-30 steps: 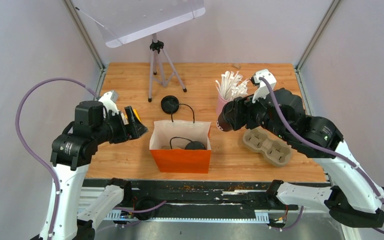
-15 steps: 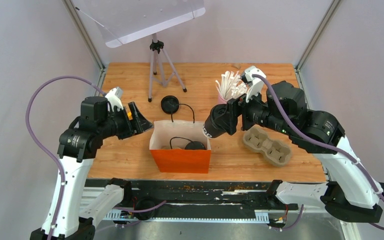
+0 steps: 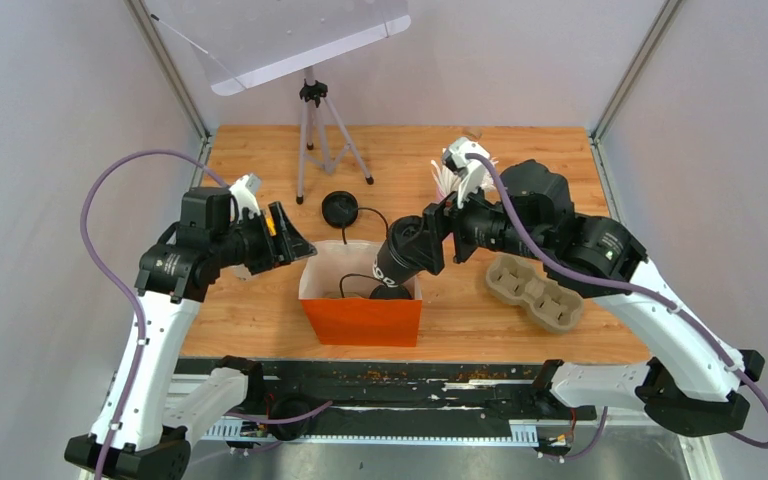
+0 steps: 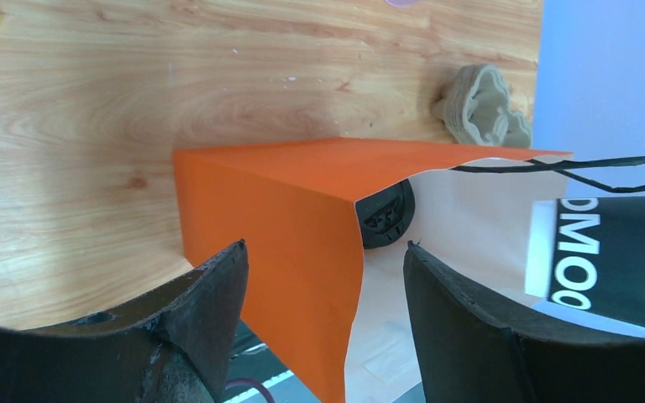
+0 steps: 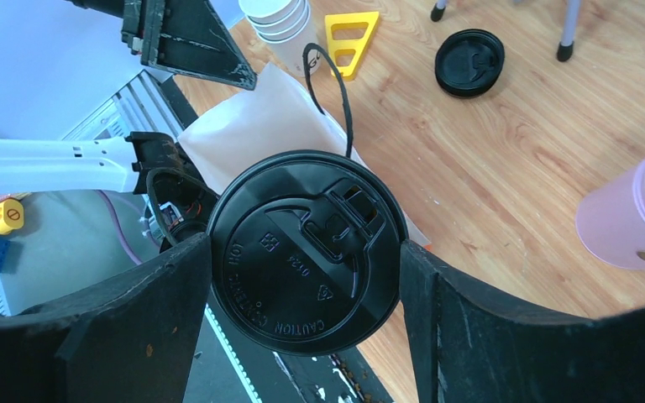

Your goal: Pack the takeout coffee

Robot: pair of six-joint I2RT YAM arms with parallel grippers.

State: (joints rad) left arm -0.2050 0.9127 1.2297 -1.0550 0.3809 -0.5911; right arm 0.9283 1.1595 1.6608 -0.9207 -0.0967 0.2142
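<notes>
Now that your right gripper (image 3: 432, 240), pinching the lidded coffee cup (image 3: 398, 260), has swung over the orange bag (image 3: 362, 320), lower it; your left gripper (image 4: 323, 285) straddles its wall, spread.

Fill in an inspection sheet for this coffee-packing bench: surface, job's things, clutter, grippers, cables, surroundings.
Surface: wooden tabletop, bare wood around the items.
Job's things: lidded cup tilted over the open orange bag; another black lid inside the bag; loose lid flat behind the bag; stack of white cups by the left arm.
Clutter: pulp tray, pink cup of straws, yellow triangle, tripod.
Grippers: left gripper open at the bag's left rim; right gripper shut on the lidded cup.
Cables: purple cable looping off each arm, apart from the bag.
Surroundings: pale walls, metal frame posts, a tilted white panel above the tripod.
</notes>
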